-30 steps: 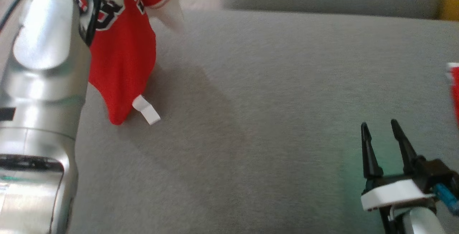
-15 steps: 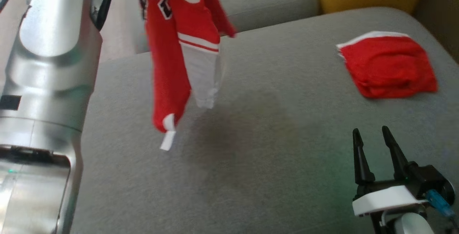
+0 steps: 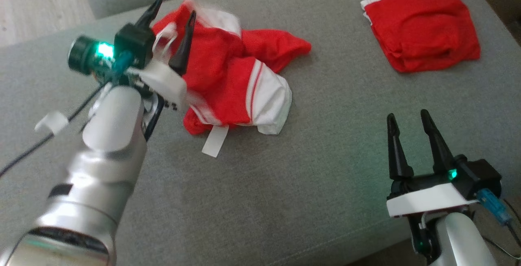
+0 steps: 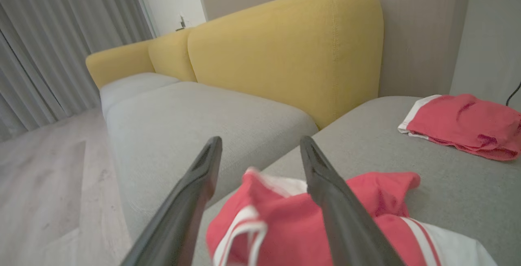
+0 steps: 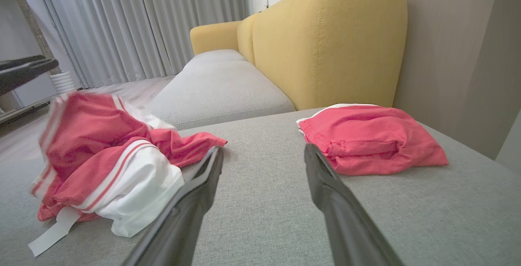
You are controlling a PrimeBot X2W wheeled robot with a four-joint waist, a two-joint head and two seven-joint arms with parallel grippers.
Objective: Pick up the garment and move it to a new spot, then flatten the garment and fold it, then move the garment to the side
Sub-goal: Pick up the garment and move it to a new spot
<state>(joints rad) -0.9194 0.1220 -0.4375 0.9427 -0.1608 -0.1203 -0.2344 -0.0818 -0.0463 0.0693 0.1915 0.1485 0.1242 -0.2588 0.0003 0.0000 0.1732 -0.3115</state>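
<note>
The left gripper [image 3: 175, 6] has its two dark fingers spread wide with nothing pinched between them. It hovers right over the top edge of the garment [image 3: 228, 78], and in the left wrist view [image 4: 261, 140] the red cloth [image 4: 285, 221] sits just under and between the fingers. The garment is a crumpled red and white heap on the grey sofa seat [image 3: 285, 176], toward the robot's left. A white tag [image 3: 214, 141] sticks out flat from its near edge, and part of the top looks motion-blurred. The right gripper [image 3: 407, 114] is also spread apart and empty, parked low on the right, well clear of the heap. Beyond it lies a second red piece [image 3: 423, 25], folded flat, near the yellow backrest [image 4: 285, 50].
</note>
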